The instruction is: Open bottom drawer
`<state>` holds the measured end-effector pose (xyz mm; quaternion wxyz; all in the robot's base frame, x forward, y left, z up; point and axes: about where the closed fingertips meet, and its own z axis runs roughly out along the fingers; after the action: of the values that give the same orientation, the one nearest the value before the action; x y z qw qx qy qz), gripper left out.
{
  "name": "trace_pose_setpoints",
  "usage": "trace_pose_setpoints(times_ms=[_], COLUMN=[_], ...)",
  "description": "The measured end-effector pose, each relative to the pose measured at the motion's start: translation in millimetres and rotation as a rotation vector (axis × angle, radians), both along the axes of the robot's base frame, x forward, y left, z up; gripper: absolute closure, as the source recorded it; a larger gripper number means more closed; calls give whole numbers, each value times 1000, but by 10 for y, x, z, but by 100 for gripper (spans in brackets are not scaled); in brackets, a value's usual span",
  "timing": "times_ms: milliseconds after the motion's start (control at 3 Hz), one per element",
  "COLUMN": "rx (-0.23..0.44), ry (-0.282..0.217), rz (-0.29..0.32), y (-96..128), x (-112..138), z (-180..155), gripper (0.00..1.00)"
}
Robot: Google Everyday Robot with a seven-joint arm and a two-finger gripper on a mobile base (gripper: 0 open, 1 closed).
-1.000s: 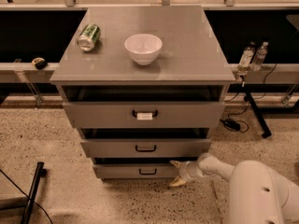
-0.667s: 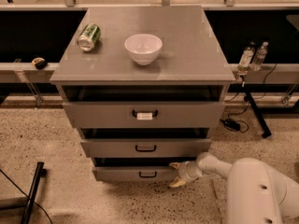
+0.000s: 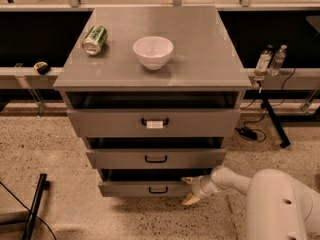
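Observation:
The grey cabinet (image 3: 220, 74) has three drawers, all partly pulled out. The bottom drawer (image 3: 130, 188) is the lowest, with a plain grey front and a small black loop handle (image 3: 158, 189). It stands out a little from the cabinet, with a dark gap above its front. My gripper (image 3: 190, 191) comes in from the lower right on a white arm (image 3: 270, 199). It sits at the right end of the bottom drawer's front. Its pale fingers (image 3: 191, 200) stand apart, one at the front's top edge and one below it.
A white bowl (image 3: 153, 51) and a green can (image 3: 95, 39) lying on its side rest on the cabinet top. The labelled top drawer (image 3: 154, 122) and the middle drawer (image 3: 156, 158) overhang the bottom one. Two bottles (image 3: 270, 60) stand on the right ledge. A black bar (image 3: 35, 204) lies on the floor at left.
The bottom drawer's front has come slightly further out toward the camera. My gripper has stayed at its right end and moved with it.

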<state>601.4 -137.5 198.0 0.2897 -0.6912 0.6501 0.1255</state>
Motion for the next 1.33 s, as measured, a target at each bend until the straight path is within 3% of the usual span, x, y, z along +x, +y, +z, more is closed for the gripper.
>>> trace_pose_setpoints(times_ms=[333,667,1000,1333], rx=[-10,-59,-45,-41], ry=[46,64,62,70], rz=[6,18,8,6], y=[-66,-99,-81,-84], x=[-294,-521,-766,-831], z=[-32,40,154,142], gripper=[32,32,27,8])
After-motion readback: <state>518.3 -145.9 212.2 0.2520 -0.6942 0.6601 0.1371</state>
